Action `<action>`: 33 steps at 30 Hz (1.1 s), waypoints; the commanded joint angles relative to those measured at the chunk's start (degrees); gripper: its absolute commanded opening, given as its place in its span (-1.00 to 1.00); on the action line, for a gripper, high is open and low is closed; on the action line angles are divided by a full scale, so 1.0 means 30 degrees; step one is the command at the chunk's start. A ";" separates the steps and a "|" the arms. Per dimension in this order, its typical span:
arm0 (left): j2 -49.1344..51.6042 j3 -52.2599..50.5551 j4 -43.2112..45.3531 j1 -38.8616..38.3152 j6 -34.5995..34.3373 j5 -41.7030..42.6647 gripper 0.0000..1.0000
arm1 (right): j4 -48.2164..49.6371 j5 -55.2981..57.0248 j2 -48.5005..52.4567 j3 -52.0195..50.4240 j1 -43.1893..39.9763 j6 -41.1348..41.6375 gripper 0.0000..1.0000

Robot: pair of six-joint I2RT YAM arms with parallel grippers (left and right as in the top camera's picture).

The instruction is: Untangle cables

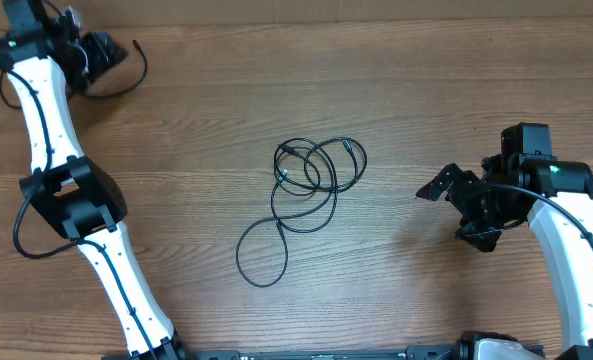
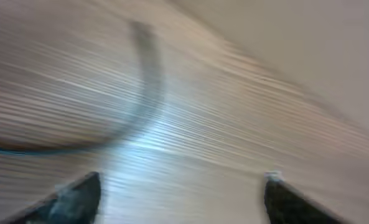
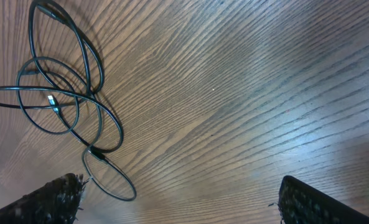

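At far left, near the back corner of the brown wood-grain table: the left gripper sits close to the table's far edge. The left wrist view is blurred. Its 2 fingers stand wide apart with only bare wood between them, so the jaws are spread and hold nothing. In that view the table edge runs diagonally across the upper right, with a pale surface beyond it.

- 1 thin black cord lies in an open curve on the wood just beside the left gripper, well apart from the rest. The gripper hides one of its ends.
- A broad stretch of bare wood lies between this corner and the table centre.

At centre: a tangle of thin black cables, with several flat loops overlapping.
- 1 long loop trails from it toward the near-left.
- A silver-tipped plug lies inside the loops.
- I cannot tell how many separate cables make up the tangle.
- It touches neither gripper, and there is open wood all round it.

At right: the right gripper is low over the table, well apart from the tangle, with clear wood between them. In the right wrist view both dark fingertips are spread wide, with nothing between them.
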 commanded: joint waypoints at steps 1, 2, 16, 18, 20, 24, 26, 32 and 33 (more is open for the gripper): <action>-0.0882 0.1290 -0.2098 -0.1049 -0.0284 0.6943 0.89 | 0.0146 0.0168 -0.0015 -0.0095 0.0066 0.0029 1.00; -0.0882 0.1450 -0.3045 -0.1421 -0.0146 0.7468 0.96 | 0.0189 0.0168 -0.0015 -0.0095 0.0066 0.0029 1.00; -0.0838 0.1377 -0.9697 -0.9311 0.3971 -0.2754 0.99 | 0.0219 -0.0408 -0.0015 -0.0095 0.0066 -0.2113 1.00; -0.0831 0.1311 -1.0142 -1.0236 0.4685 -0.5013 1.00 | 0.0219 -0.0401 -0.0015 -0.0095 0.0066 -0.2106 1.00; -0.0831 0.1122 -1.0455 -1.0987 0.5552 -0.6543 1.00 | 0.0204 -0.0401 -0.0015 -0.0095 0.0087 -0.2113 1.00; -0.0801 0.1042 -1.0455 -1.1832 0.7643 -0.6397 0.96 | 0.0226 -0.0401 -0.0015 -0.0095 0.0175 -0.2113 1.00; -0.0794 0.1035 -1.0593 -1.2145 1.0542 -0.4022 0.94 | 0.0211 -0.0401 -0.0015 -0.0095 0.0335 -0.2106 1.00; -0.0794 0.0852 -1.0593 -1.2284 1.5030 -0.0495 0.86 | 0.0233 -0.0401 -0.0015 -0.0095 0.1188 -0.2106 1.00; -0.0794 0.0699 -1.0593 -1.2284 1.6079 0.0044 0.85 | 0.0335 -0.0401 -0.0015 -0.0095 0.1676 -0.2098 1.00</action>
